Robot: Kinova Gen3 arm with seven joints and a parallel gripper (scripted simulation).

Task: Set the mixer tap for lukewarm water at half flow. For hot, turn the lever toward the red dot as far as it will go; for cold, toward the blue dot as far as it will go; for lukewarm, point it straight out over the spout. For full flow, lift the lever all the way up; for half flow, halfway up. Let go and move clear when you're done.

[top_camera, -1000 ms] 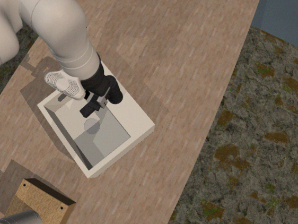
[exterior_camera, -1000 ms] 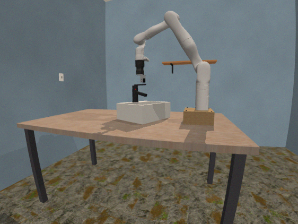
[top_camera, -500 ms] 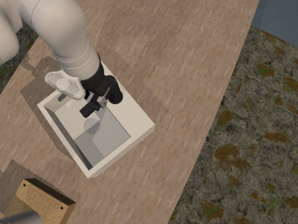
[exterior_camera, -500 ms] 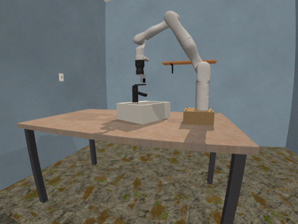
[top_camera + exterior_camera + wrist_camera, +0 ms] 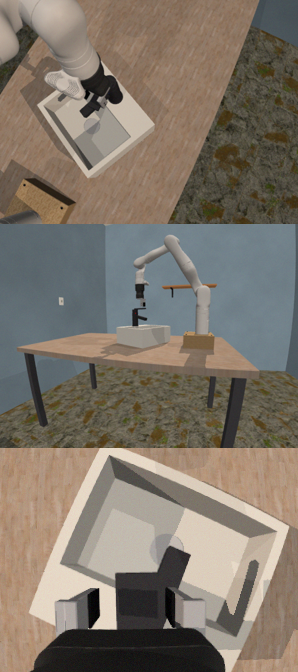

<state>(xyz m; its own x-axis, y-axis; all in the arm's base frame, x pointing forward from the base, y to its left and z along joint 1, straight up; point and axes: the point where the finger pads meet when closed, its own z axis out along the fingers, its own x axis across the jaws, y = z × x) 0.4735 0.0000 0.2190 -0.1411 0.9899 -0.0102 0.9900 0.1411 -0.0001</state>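
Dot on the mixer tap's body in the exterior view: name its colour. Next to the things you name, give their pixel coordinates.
The dot (image 5: 136, 313) is red, and shows best in the exterior view.

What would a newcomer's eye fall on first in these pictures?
Probably the large pale arm, arching high over the table. Next, the white basin beneath its fingers, with the black tap standing at the rim, stark against it.
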